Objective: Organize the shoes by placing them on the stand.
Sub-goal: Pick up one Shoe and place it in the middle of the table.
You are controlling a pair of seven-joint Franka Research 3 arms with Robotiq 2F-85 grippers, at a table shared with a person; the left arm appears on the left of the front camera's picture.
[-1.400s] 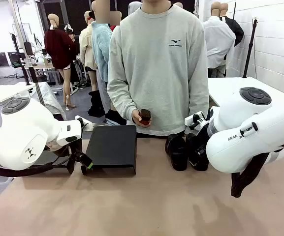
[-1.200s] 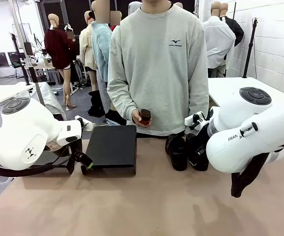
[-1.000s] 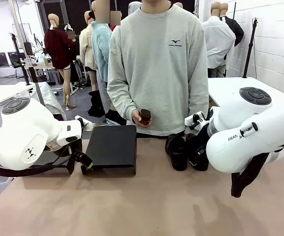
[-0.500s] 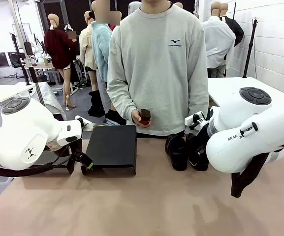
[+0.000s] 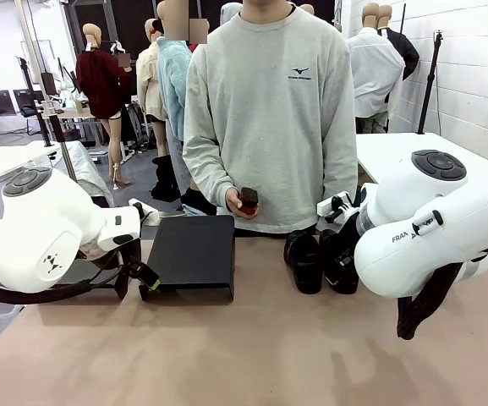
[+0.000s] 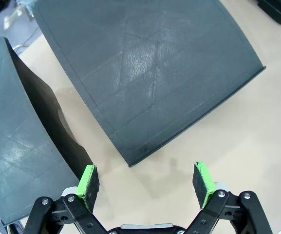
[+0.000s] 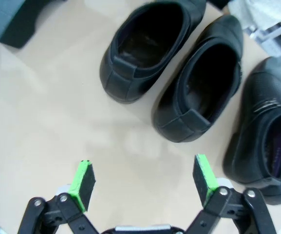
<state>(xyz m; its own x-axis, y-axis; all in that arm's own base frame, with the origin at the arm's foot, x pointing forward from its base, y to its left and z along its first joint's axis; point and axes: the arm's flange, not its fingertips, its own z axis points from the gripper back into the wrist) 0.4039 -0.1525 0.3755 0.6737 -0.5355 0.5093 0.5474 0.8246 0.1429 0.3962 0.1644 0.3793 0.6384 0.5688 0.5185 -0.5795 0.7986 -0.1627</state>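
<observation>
Desk: tan desk (image 5: 260, 355) is lying mostly bare up front; a person is standing at its far edge, holding a small brown block (image 5: 249, 200).
Change: nothing is shifting over the last second; both arms are staying put, so sorting is not starting yet.
Left hand (image 6: 145, 178): hanging wide and empty over the stand (image 6: 145, 73) near edge, second stand (image 6: 13, 161) just beside.
Right hand (image 7: 144, 179): hanging wide, empty, just short of three shoes (image 7: 145, 46), heels facing it.
Room: stand tops are sitting bare; open desk is lying between stand and shoes.

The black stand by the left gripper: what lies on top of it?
Nothing: the stand has a bare top in the left wrist view. The space under it is covered.
</observation>
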